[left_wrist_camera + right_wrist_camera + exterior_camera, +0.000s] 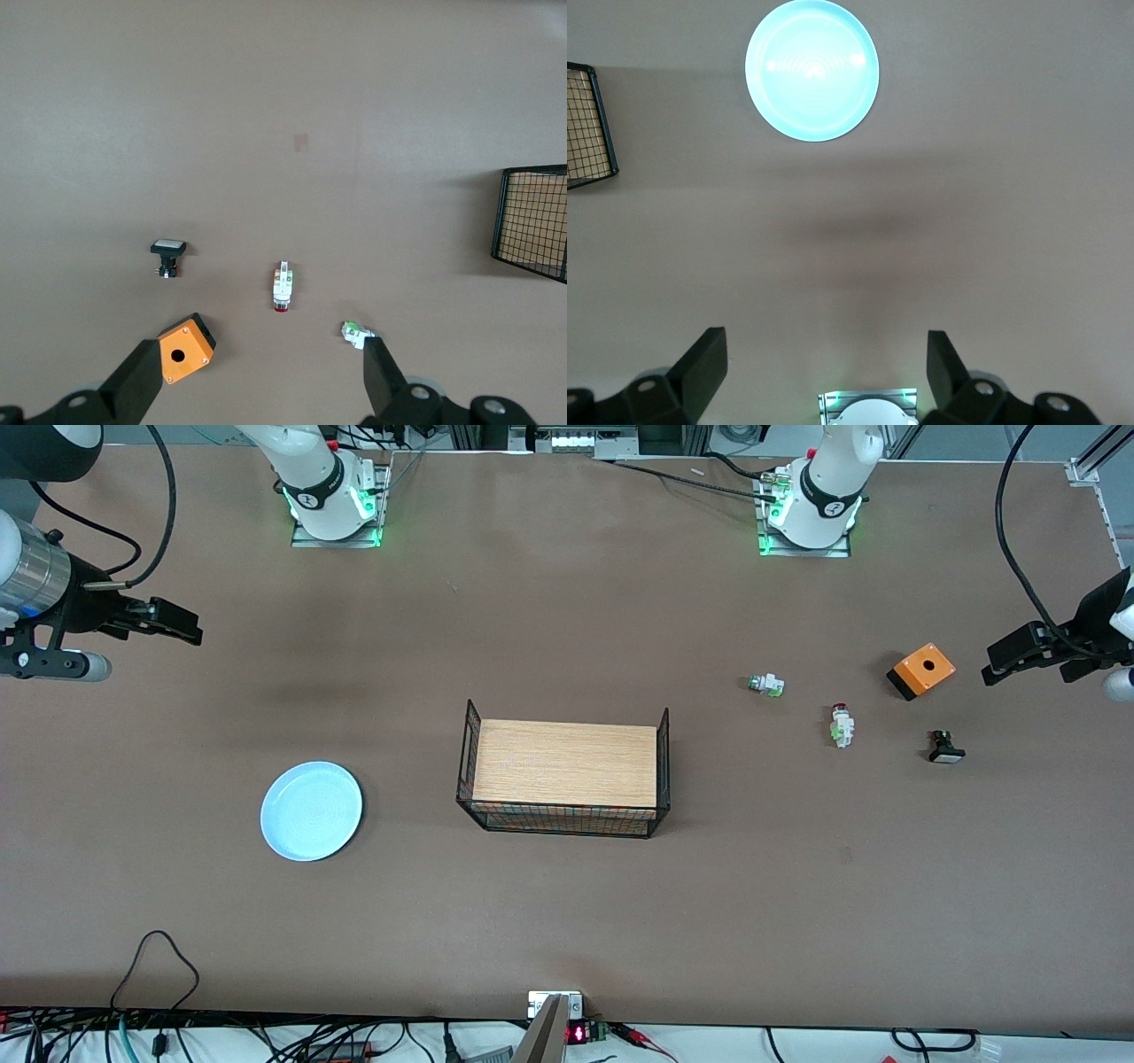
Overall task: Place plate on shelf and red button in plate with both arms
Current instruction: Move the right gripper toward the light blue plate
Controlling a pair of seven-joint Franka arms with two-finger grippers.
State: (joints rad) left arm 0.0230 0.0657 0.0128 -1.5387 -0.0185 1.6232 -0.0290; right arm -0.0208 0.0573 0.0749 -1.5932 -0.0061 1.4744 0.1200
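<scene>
The pale blue plate (311,810) lies flat on the brown table toward the right arm's end; it also shows in the right wrist view (812,69). The red button (841,724), white with a red cap and green accents, lies toward the left arm's end and shows in the left wrist view (283,285). My right gripper (188,629) hangs open and empty in the air at its end of the table, its jaws wide apart in its wrist view (824,359). My left gripper (997,664) is open and empty in the air beside the orange box (921,670), and its wrist view (261,376) shows the same.
A black wire basket (567,819) with a wooden board inside stands mid-table. Near the red button lie a white piece with a green tip (766,685), the orange box (185,349) and a black piece with a white face (945,747). Cables run along the near edge.
</scene>
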